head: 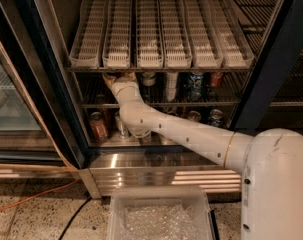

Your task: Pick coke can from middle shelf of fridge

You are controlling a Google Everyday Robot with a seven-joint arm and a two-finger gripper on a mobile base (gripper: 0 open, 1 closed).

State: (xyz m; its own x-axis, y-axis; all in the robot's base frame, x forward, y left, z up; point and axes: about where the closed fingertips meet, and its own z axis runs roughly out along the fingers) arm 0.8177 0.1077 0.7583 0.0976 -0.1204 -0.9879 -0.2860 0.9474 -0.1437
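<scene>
Camera view: we see the two-finger gripper (119,77) inside the large dark-framed display fridge (271,59), just above the dark wire middle shelf (226,103). It is partly open. The small red aluminium coke can (217,79) stands well to its right.

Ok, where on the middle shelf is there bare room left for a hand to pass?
Bare rack shows on the middle shelf between the fridge left wall and the hand, which sits at the shelf's left end. Rightward from there it is crowded: a pale can, a white container, a blue-and-white can and a red can stand in a row.
</scene>
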